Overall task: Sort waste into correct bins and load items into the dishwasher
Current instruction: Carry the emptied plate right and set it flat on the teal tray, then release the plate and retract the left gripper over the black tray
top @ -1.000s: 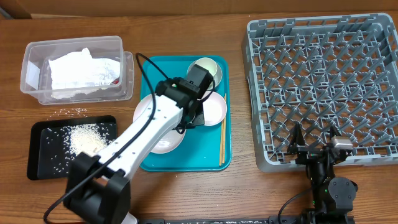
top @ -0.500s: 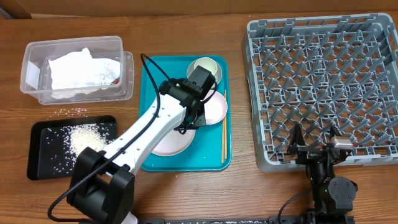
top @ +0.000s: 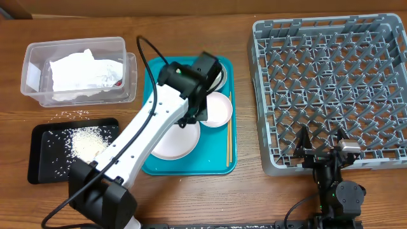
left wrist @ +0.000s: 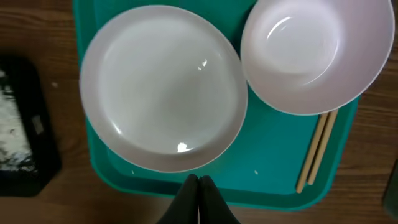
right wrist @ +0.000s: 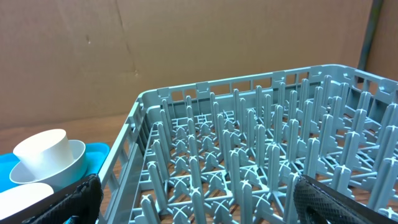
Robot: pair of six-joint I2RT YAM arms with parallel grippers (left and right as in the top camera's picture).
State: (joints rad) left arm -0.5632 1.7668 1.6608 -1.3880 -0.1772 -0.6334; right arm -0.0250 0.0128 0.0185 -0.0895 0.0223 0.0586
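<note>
**Item 1, my left gripper** [left wrist: 198, 182]: jaws pinched together on nothing. It hung over the teal tray [left wrist: 273, 171], looking down, I judged, to choose the next piece.

**Item 2, plate** [left wrist: 163, 87], **bowl** [left wrist: 317, 53], **chopsticks** [left wrist: 316, 148]: all on that tray, bowl rim against the plate, sticks beside the bowl. None loaded.

**Item 3, cup** [right wrist: 42, 148]: nested in the white bowl [right wrist: 68, 168] at the tray's far end.

**Item 4, dish rack** [top: 331, 83]: held no dishes.

**Item 5, waste:** napkin [top: 79, 73] and red wrapper [top: 118, 81] lay in the clear tub [top: 32, 57]. The rice [top: 86, 141] was in the black tray [top: 38, 137], with stray grains [top: 73, 114] on the table [top: 191, 197] beside it.

**Item 6, my right gripper** [top: 321, 141]: jaws wide, parked at the rack's near edge, probably to receive dishes.
</note>
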